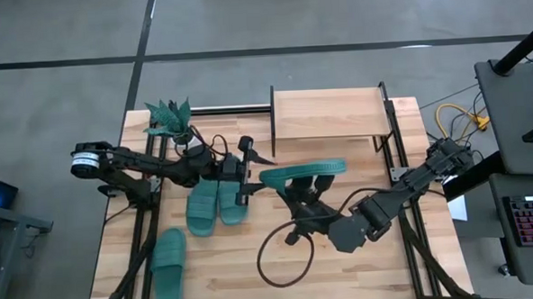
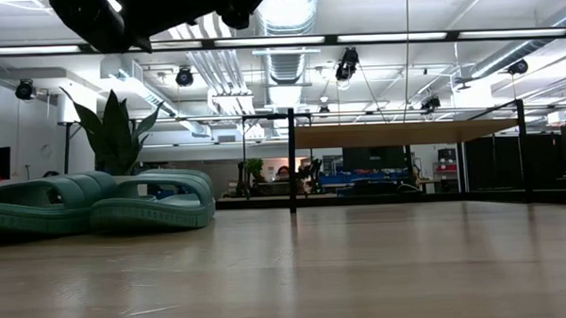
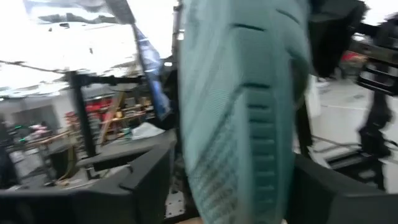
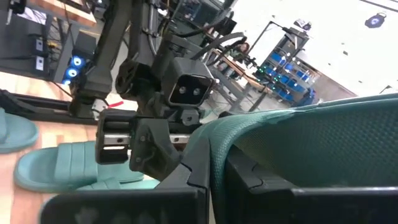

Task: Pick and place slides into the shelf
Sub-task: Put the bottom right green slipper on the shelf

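Right gripper (image 1: pixel 297 186) pinching a raised slide (image 1: pixel 302 172) mid-table, left gripper (image 1: pixel 247 164) at its left end, jaws spread around it, shelf (image 1: pixel 328 113) beyond

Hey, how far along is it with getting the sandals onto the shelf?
Done: nothing yet; the shelf top board is bare in the high view. In hand: one green sandal is held off the table, the right hand shut on its strap, while the left hand meets its end, apparently a handover. Left: this one, the pair lying side by side and the single sandal near the front edge.
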### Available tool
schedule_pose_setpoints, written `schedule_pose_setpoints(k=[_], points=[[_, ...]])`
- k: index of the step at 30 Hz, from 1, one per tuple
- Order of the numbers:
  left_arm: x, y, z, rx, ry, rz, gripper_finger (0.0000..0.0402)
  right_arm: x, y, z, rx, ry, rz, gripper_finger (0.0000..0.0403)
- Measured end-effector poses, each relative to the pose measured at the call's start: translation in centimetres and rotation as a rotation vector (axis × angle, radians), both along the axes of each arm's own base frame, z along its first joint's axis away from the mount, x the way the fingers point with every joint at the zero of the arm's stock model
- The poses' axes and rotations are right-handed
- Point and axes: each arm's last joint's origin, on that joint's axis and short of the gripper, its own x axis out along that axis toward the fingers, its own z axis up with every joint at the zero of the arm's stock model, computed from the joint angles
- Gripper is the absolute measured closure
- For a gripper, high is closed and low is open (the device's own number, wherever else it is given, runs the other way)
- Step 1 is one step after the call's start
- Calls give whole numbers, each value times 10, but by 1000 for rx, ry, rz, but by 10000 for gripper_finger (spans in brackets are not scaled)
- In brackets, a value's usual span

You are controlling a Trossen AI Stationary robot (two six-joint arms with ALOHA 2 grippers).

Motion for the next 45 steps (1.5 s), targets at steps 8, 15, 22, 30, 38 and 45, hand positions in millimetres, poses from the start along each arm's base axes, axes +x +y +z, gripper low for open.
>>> schedule_pose_setpoints(k=[8, 15, 22, 30, 38, 45], points=[[2, 1, 5, 9, -2, 7, 371, 2, -3, 1, 12, -4, 27, 392], [2, 5, 4, 4, 19, 16, 383, 2, -2, 1, -25, 22, 33, 371], [-11, 12, 5, -11, 134, 41, 384, -13, 15, 15, -147, 64, -42, 338], [-46, 21, 20, -133, 346, 19, 385, -38, 44, 26, -303, 155, -18, 284], [-91, 31, 39, -234, 475, -32, 385, -90, 95, 26, -371, 166, 57, 232], [-99, 30, 39, -396, 552, -173, 385, -116, 117, -4, -571, 289, 183, 216]])
